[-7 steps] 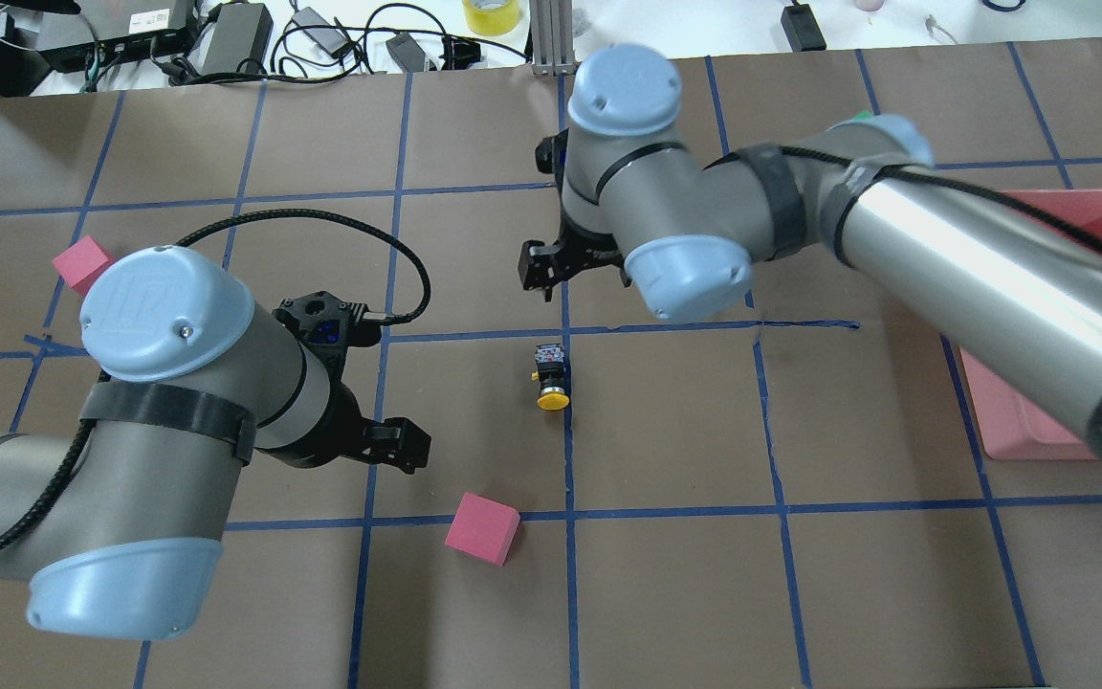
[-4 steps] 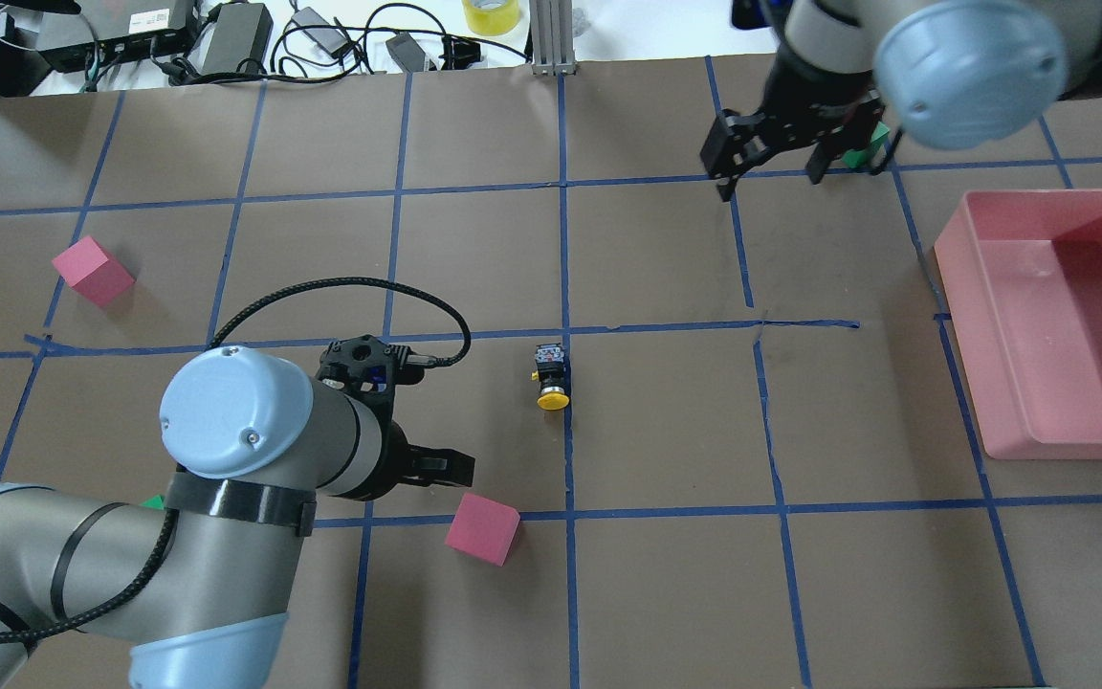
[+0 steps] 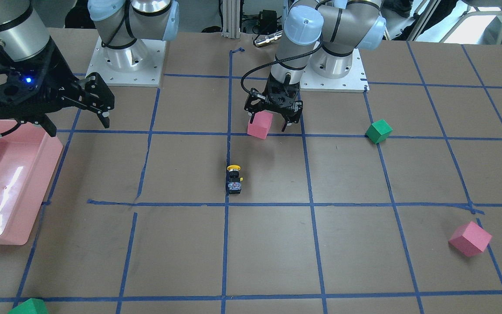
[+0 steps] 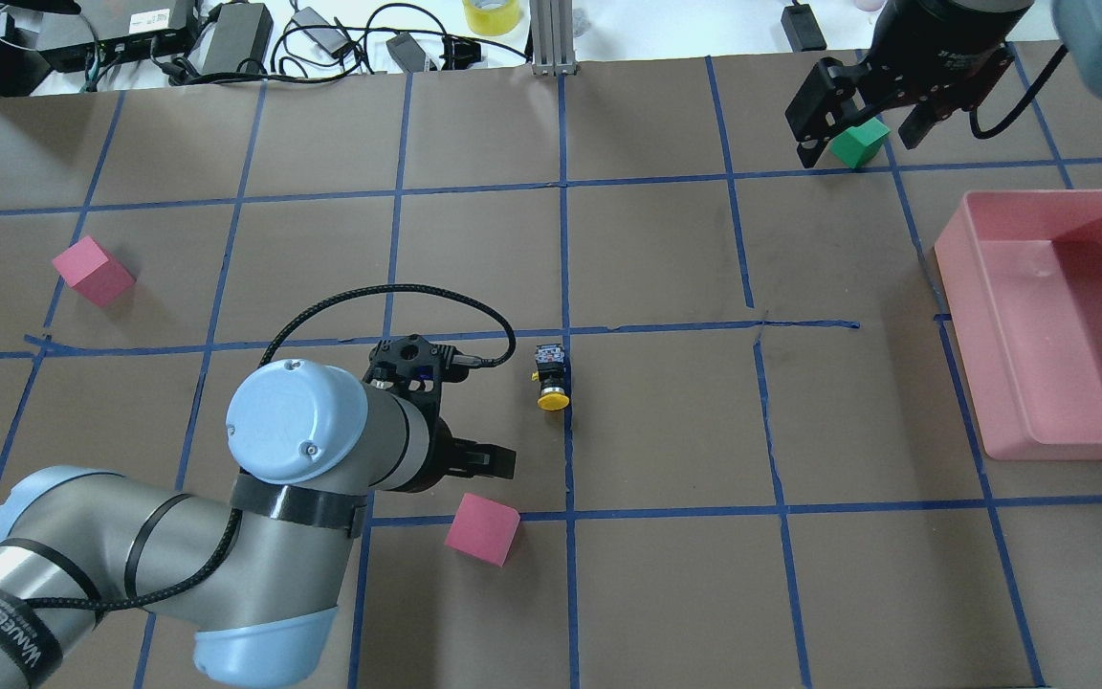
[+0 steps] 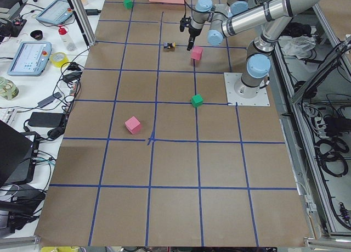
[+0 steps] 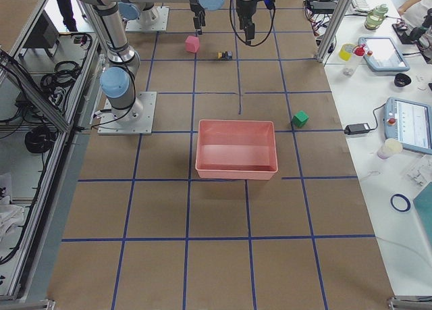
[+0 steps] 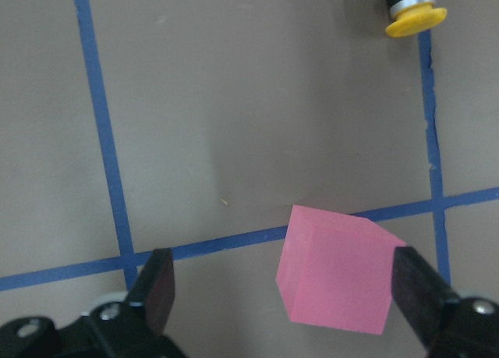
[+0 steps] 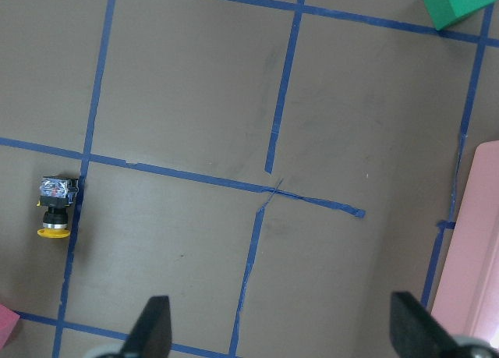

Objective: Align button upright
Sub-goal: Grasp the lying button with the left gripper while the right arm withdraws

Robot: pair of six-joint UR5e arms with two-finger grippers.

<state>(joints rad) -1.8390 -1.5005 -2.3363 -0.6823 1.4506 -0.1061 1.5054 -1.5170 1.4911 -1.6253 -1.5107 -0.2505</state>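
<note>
Nearest, the left gripper (image 3: 273, 118) has swung in and hangs spread and empty over the pink cube (image 4: 482, 528), while just beyond it the button (image 4: 551, 377) lies unmoved on its side on the blue tape (image 4: 567, 450) of the bench (image 4: 666, 593), yellow cap toward the robot. Farthest, the right gripper (image 4: 859, 142), also spread and empty, has pulled up and away toward the green cube (image 8: 456, 3), so righting the button looks left to the left gripper; the white print on its arm's strap (image 4: 11, 636) is too blurred to read
</note>
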